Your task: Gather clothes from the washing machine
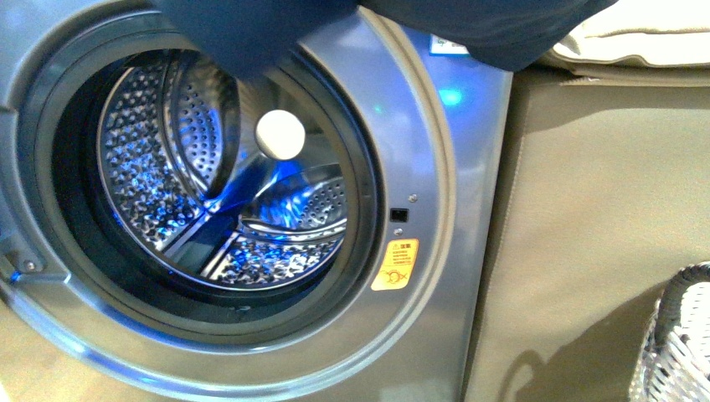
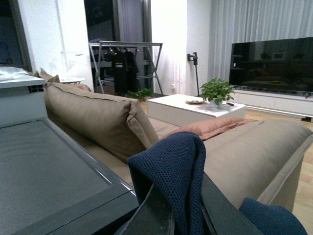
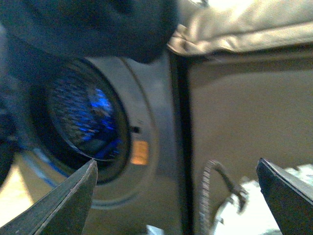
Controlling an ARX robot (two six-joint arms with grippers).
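Observation:
The washing machine fills the front view; its round opening shows a bare perforated drum lit blue. Dark navy clothes hang across the top of that view, above the opening. In the left wrist view my left gripper is shut on a fold of the navy clothes, held up above the washer's black top panel. My right gripper stands open and holds nothing, in front of the washing machine and below the clothes. Neither gripper shows in the front view.
A beige sofa side stands right against the washer, with a pale cushion on top. A grey-white woven basket sits low at the right. An orange sticker marks the washer's front. Beyond the sofa is a white coffee table.

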